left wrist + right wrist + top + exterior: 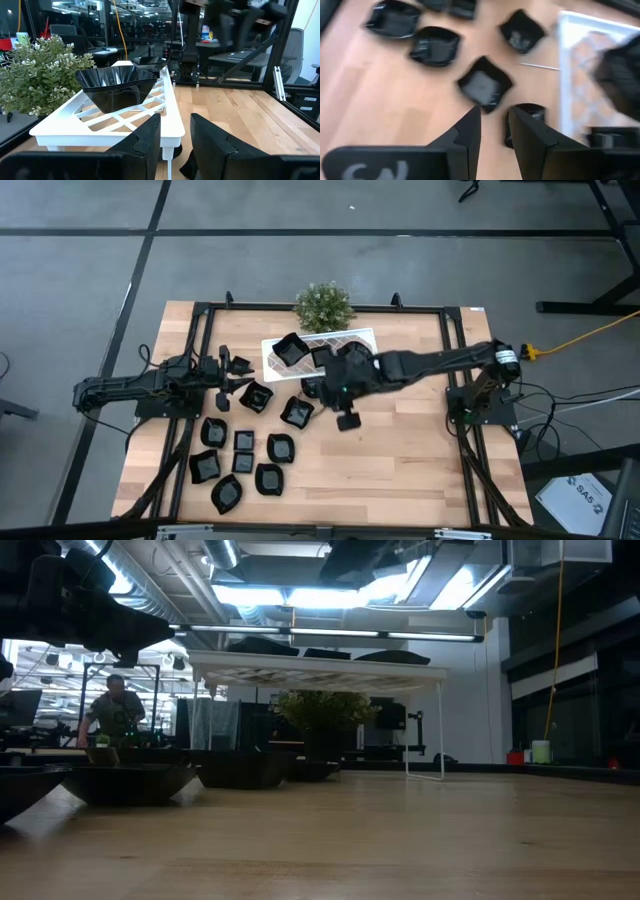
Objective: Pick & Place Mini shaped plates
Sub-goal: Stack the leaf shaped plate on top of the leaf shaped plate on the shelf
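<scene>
Right gripper [494, 131] was seen spread and empty above plates [244, 454] scattered on the surface [400, 470], some already on the rack [355, 337]. Left gripper [176, 140] waited near, spread.

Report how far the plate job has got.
Done: a few black plates sit on the white rack. In hand: nothing visibly gripped; the right pincer hovers at the rack's front edge, the left pincer waits. Left: about ten plates on the table.
</scene>
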Controlling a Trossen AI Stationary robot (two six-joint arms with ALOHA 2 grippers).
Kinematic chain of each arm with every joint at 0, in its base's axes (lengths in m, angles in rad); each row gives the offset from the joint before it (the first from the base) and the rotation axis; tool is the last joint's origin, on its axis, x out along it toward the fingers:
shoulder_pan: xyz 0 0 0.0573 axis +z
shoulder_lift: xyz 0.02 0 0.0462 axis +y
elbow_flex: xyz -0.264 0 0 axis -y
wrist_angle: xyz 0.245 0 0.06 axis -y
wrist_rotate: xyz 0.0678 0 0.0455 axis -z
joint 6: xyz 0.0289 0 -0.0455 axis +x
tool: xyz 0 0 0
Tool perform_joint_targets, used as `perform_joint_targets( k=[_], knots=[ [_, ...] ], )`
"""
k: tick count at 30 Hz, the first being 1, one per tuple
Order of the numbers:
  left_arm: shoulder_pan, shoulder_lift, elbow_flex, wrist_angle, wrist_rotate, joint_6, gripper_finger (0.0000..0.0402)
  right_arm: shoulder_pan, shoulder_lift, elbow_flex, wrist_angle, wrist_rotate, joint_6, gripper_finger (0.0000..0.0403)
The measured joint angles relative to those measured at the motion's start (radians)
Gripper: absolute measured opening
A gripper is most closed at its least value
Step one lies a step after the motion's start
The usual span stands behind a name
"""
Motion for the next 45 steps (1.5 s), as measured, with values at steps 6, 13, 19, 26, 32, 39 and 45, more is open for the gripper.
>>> perform_joint_targets(
  k=[6, 13, 19, 26, 32, 39, 45],
  knots=[
    [0.0, 0.0, 0.0, 0.0, 0.0, 0.0, 0.01, 0.109, 0.0, -0.002, -0.035, -0.083, 0.016, 0.0101],
    [0.0, 0.0, 0.0, 0.0, 0.0, 0.0, 0.01, 0.213, 0.0, -0.081, -0.026, -0.08, 0.06, 0.0101],
    [0.0, 0.0, 0.0, 0.0, 0.0, 0.0, 0.01, 0.287, 0.0, -0.167, 0.037, -0.046, 0.122, 0.0101],
    [0.0, 0.0, 0.0, 0.0, 0.0, 0.0, 0.01, 0.344, 0.0, -0.272, 0.141, 0.01, 0.197, 0.0101],
    [0.0, 0.0, 0.0, 0.0, 0.0, 0.0, 0.01, 0.374, 0.001, -0.347, 0.287, 0.052, 0.198, 0.0101],
    [0.0, 0.0, 0.0, 0.0, 0.0, 0.0, 0.01, 0.379, 0.0, -0.394, 0.353, 0.246, 0.122, 0.0101],
    [0.0, 0.0, 0.0, 0.0, 0.0, 0.0, 0.01, 0.345, 0.0, -0.447, 0.396, 0.295, 0.12, 0.0101]
  ],
)
